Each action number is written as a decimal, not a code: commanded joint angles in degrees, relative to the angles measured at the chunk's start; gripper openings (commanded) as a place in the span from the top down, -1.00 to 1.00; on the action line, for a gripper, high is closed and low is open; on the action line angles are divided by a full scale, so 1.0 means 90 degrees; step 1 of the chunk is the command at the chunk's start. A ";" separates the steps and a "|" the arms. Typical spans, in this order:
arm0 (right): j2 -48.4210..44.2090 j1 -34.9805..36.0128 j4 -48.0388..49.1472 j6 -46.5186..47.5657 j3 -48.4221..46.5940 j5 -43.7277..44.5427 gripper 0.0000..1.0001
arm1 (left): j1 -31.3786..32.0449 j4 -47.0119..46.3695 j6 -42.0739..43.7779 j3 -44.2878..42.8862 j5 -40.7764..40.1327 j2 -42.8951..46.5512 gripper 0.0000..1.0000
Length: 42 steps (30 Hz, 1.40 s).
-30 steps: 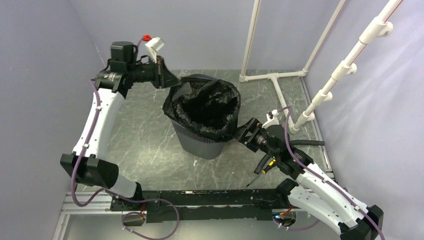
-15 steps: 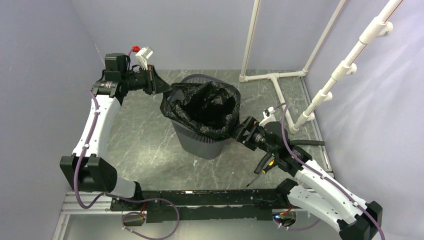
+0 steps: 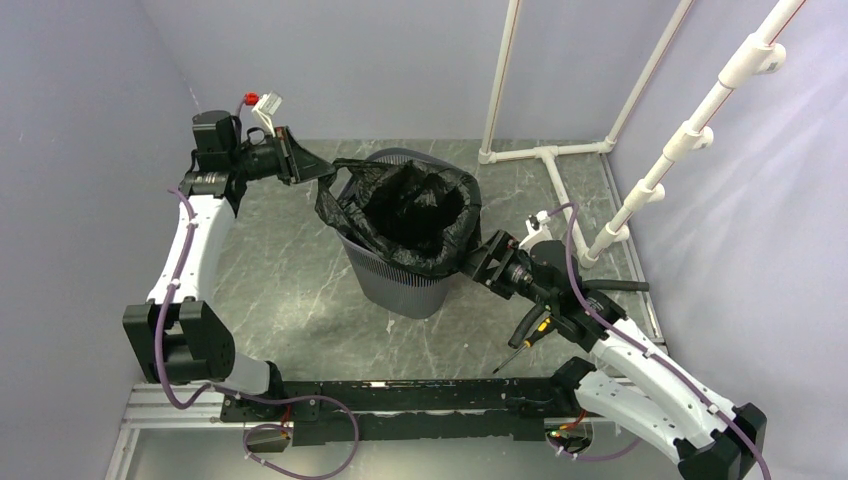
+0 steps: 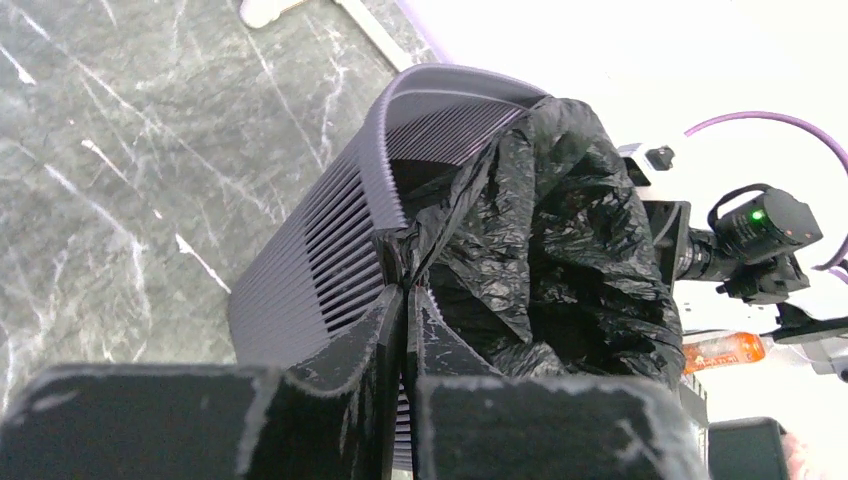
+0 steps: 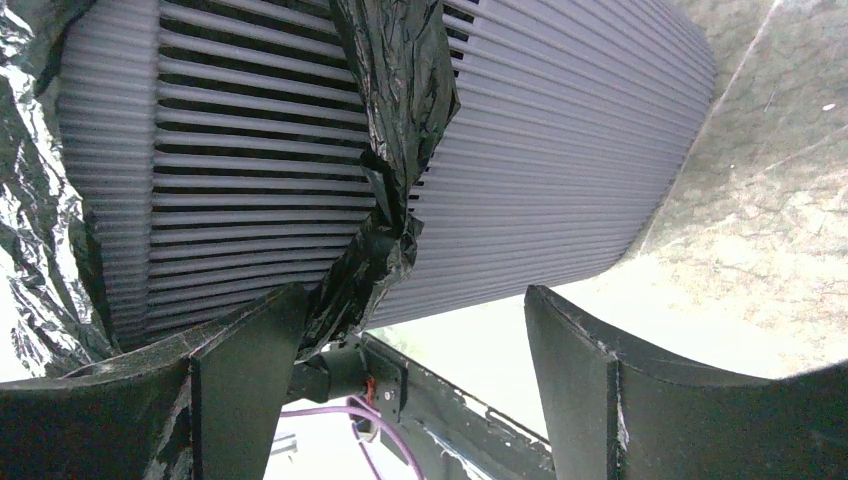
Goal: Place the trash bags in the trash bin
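- While the left gripper (image 4: 405,300) has its fingers pressed together on a fold of the bag (image 3: 405,215), at the upper-left corner of the bin (image 3: 395,280), the bag sits inside the bin with its mouth draped over most of the rim.
- At the top centre of the overhead view, the far rim shows bare grey, so the bag is probably not yet fully seated.
- The right gripper (image 3: 478,265) has its fingers apart and holds nothing. It sits just beside the bin's right wall, and a loose strip of film hangs next to one finger.
- To do this well, the pinched edge should likely be drawn outward, then down over the corner, slowly. Thin film may tear, and a hard pull could tip the bin.
- The table (image 3: 270,290) gives room left of and in front of the bin.
- White pipes (image 3: 545,152) at upper right, and a black hose (image 3: 615,286) and a yellow-handled tool (image 3: 535,330) at lower right, crowd the right arm.
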State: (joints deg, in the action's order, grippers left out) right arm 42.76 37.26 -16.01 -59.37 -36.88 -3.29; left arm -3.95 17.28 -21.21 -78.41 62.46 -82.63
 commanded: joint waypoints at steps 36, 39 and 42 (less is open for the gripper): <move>0.0576 -0.0280 0.1535 -0.0383 0.0035 -0.0750 -0.37 | -0.0011 -0.2813 -0.1388 0.1951 0.0956 0.0014 0.75; 0.0701 -0.0282 0.1329 -0.0253 -0.0107 -0.0672 -0.37 | 0.0006 -0.1210 -0.0310 0.1499 0.0921 0.0016 0.75; 0.0753 -0.0282 0.1283 -0.0194 -0.0168 -0.0572 -0.36 | 0.0009 -0.0221 0.0409 0.1314 0.0963 -0.0001 0.79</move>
State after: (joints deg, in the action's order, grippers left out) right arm 48.99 34.63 -6.94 -61.98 -36.47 -7.92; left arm -4.10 6.83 -25.39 -62.96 68.73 -85.19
